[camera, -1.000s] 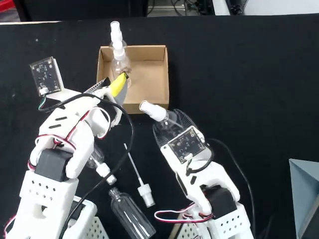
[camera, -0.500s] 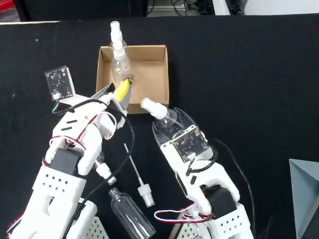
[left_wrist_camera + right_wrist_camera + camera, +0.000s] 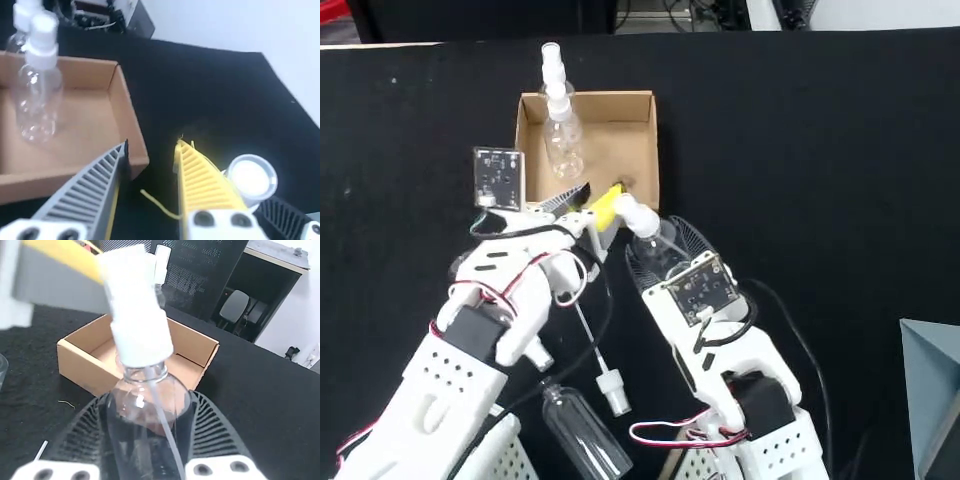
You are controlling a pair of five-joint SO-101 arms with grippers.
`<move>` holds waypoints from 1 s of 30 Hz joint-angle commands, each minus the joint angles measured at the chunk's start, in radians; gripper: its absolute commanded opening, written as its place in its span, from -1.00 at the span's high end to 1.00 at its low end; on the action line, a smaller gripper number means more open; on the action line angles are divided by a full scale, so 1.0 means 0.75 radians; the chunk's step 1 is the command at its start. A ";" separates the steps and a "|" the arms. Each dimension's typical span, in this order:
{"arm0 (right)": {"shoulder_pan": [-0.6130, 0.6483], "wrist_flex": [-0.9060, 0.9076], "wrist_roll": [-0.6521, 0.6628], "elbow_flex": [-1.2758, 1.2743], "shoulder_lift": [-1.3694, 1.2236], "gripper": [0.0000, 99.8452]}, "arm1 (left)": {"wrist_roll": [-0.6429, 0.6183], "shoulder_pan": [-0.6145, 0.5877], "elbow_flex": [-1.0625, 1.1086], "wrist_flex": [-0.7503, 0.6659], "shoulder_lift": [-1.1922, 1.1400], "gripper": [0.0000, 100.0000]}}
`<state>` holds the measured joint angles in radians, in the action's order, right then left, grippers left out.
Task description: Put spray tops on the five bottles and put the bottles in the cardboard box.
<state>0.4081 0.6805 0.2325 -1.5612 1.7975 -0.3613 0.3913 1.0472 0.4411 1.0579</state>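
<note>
Nearest, bare bottle (image 3: pixel 580 435), clear plastic, lies well short of the cardboard box (image 3: pixel 620 140), base cut off. loose spray top (image 3: pixel 613 390), white with thin tube, beside it. right gripper (image 3: pixel 150 400), black ribbed, clamps white-capped held bottle (image 3: pixel 657 240) just short of box's near wall. left gripper (image 3: pixel 151 150), yellow/grey, gapes empty alongside. boxed bottle (image 3: pixel 563 135), capped, stands in far corner.

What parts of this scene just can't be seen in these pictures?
High view: the left arm hides some table beneath it; the lying bottle is cut off by the bottom edge.
Left wrist view: the left gripper hides the held bottle below its spray top.
</note>
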 commanded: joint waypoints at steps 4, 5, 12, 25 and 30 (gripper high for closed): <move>0.031 -0.037 -0.014 0.011 0.130 0.93 | 0.039 0.032 0.019 -0.186 0.018 0.72; 0.031 -0.037 -0.014 0.005 0.130 0.93 | 0.047 0.034 0.017 -0.186 0.018 0.72; 0.031 -0.037 -0.014 -0.001 0.130 0.93 | 0.211 0.134 0.040 -0.176 0.018 0.72; 0.029 -0.035 -0.004 -0.017 0.130 0.93 | 0.389 0.179 0.054 -0.147 0.018 0.72; 0.029 -0.035 -0.004 -0.019 0.130 0.93 | 0.378 0.169 0.042 -0.119 0.033 0.72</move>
<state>0.4066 0.6805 0.2325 -1.5842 1.7975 -0.0836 0.5048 1.0978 0.3383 1.0610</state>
